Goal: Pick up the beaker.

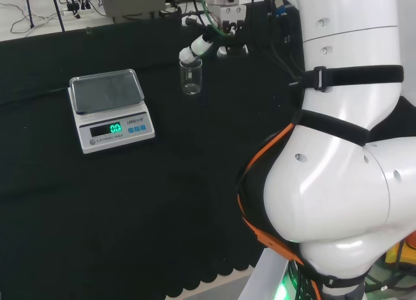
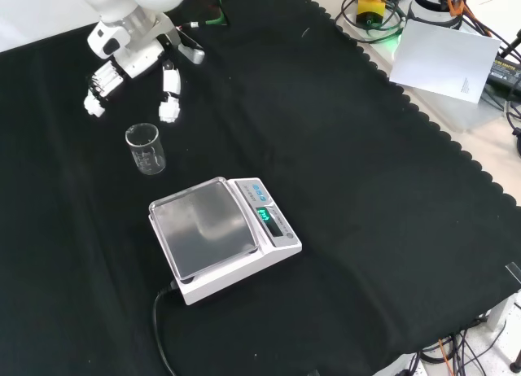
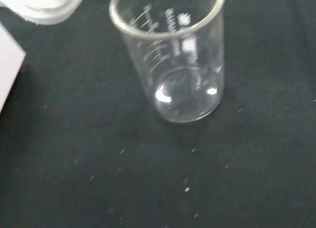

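A small clear glass beaker stands upright and empty on the black cloth; it also appears in the head view and close up in the wrist view. The black and white hand hovers just beyond the beaker in the front view, its fingers straight and spread, pointing down toward the rim without touching it. In the head view a fingertip sits just above the beaker's rim. A blurred white part of the hand shows in the wrist view.
A white electronic scale with a metal pan and a lit green display stands nearer the camera than the beaker in the front view, to the left in the head view. Its cable runs off the front. The arm's white links fill the head view's right.
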`<action>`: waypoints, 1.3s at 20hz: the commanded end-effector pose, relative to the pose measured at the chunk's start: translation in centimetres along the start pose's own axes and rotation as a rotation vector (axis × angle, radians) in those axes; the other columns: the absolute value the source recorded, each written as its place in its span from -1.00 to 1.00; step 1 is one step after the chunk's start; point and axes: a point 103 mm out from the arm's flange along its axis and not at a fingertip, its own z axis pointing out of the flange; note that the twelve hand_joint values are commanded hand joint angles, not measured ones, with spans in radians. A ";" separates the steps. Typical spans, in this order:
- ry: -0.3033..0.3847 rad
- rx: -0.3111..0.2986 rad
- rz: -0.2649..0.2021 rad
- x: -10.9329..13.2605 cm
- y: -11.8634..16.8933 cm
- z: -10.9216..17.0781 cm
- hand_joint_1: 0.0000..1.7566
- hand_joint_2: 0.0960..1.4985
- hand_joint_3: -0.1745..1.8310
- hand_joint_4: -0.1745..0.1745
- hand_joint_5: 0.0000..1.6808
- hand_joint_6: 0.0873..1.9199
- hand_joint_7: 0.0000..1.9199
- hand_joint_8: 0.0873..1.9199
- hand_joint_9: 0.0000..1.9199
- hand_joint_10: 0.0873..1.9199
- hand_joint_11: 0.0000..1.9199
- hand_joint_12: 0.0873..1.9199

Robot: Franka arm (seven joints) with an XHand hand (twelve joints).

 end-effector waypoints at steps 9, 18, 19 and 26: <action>-0.015 0.086 -0.009 1.4 2.5 3.6 -0.27 -0.08 -0.65 0.28 -1.00 -1.00 -1.00 -0.87 -1.00 -0.30 -1.00 -0.44; -0.031 0.134 -0.017 2.5 3.9 5.7 -0.26 -0.07 -0.66 0.28 -1.00 -1.00 -1.00 -0.85 -1.00 -0.29 -1.00 -0.45; -0.039 0.144 -0.010 2.5 4.1 6.0 -0.23 -0.07 -0.65 0.28 -0.98 -1.00 -0.99 -0.83 -0.99 -0.27 -1.00 -0.39; -0.053 0.151 0.023 2.2 4.4 7.0 0.07 -0.22 -0.31 0.23 -0.61 -1.00 -0.86 -0.28 -0.62 -0.14 -0.78 0.48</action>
